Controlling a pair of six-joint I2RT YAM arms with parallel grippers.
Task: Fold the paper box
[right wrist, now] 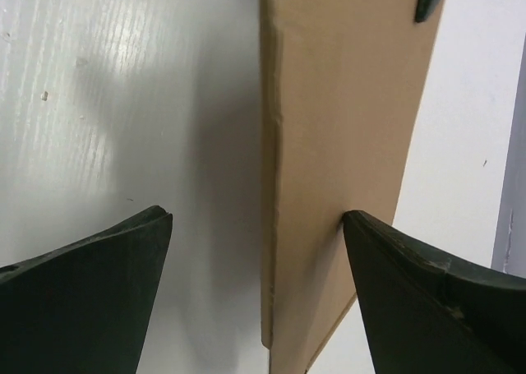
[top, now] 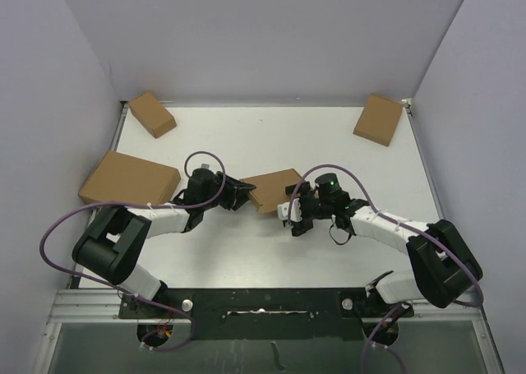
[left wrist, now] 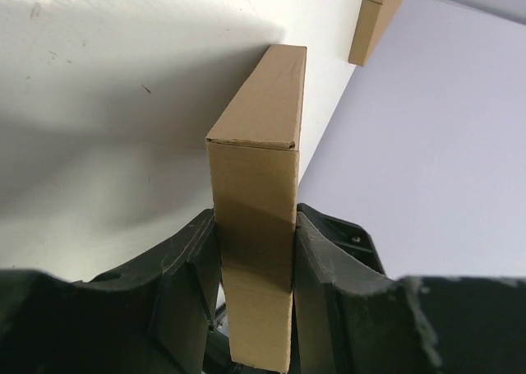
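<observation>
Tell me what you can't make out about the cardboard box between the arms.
- Top view: brown corrugated cardboard box, flaps and tabs too small to see.
- Left wrist view: its near end, hidden between the fingers of the left gripper.
- Right wrist view: its ends, cut off by frame edges; whether the right gripper touches it is unclear.

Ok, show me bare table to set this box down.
Bare: the table at back middle, between far-left box and far-right box; also the near strip between left forearm and right forearm. Crowded: around the paper box, and by the big left box.
</observation>
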